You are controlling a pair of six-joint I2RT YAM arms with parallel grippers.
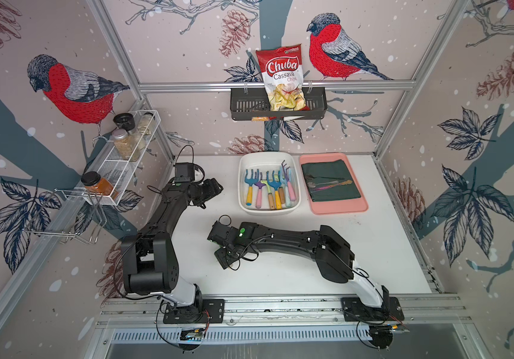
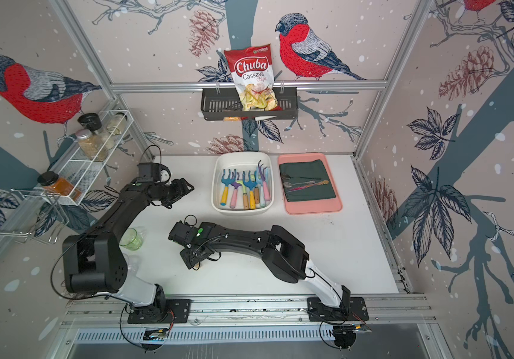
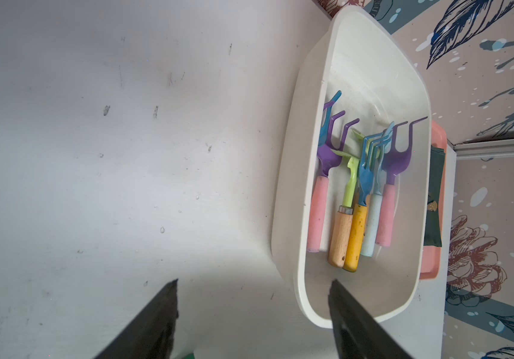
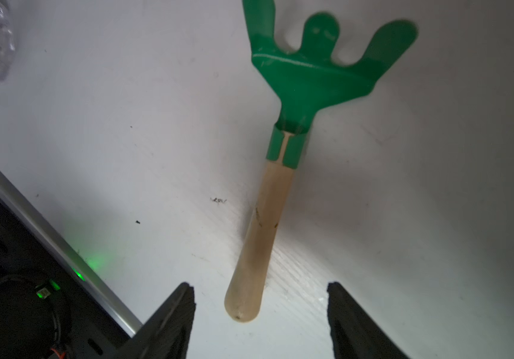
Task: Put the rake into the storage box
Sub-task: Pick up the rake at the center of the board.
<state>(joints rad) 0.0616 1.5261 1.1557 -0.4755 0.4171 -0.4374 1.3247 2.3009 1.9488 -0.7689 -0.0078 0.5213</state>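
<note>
Overhead, the spread right gripper [image 4: 259, 287] mostly hides the rake [image 4: 282, 155]; left gripper [image 3: 252, 283] gapes empty.

Roughly seven rakes [image 1: 272, 181], one storage box [image 1: 265, 161]

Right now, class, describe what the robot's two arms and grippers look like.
Both arms, left arm and right arm, are black, curved links on a white base segment, with thin black cables looping outside and a green light near each wrist. The left gripper and right gripper each have two black wedge-shaped fingers.
</note>
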